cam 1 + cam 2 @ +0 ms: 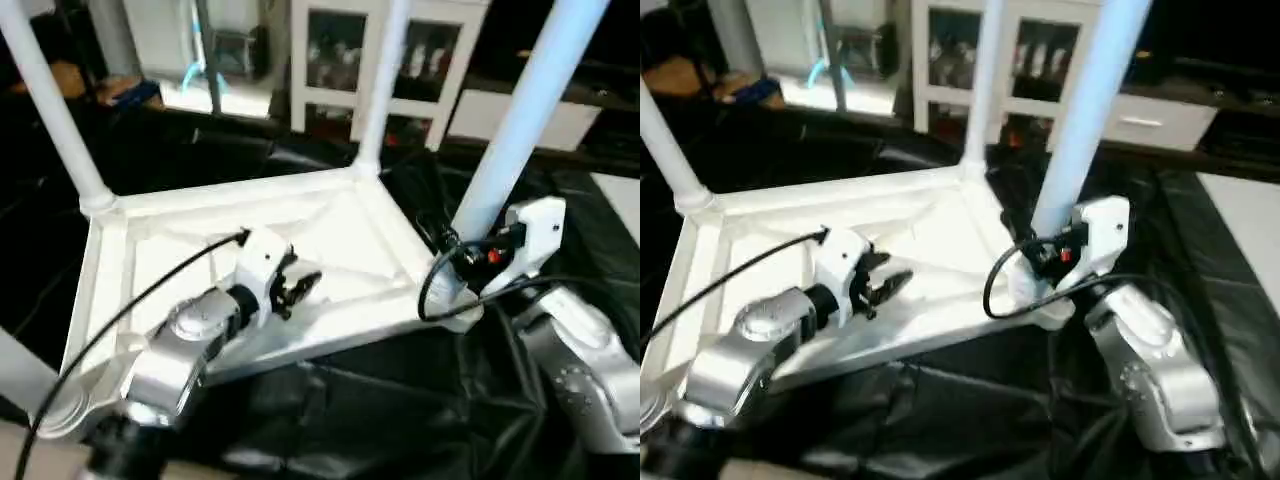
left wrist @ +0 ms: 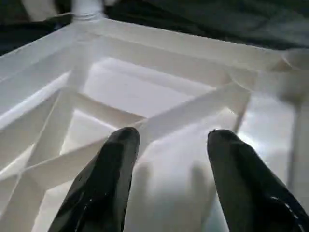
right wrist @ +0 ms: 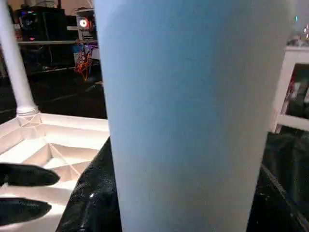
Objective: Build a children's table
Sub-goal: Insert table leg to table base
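table top (image 1: pixel 330 230): it lies upside down on the black cloth, ribs up, right under your arms.
legs: three stand up in corner holes; a fourth shows at the near left edge.
right claw (image 1: pixel 1045 258): you pinch the near right leg (image 1: pixel 520 110) low down, by its hole.
leg's long way: straight up, so push or twist along that.
left claw (image 1: pixel 298 288): spread, holding nothing, over the ribs in the middle.
nearer arm: your right.

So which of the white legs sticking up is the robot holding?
The near-right leg, the one closest to the camera. The right end effector grips it low, by its corner socket. The far-left leg and far-corner leg stand untouched.
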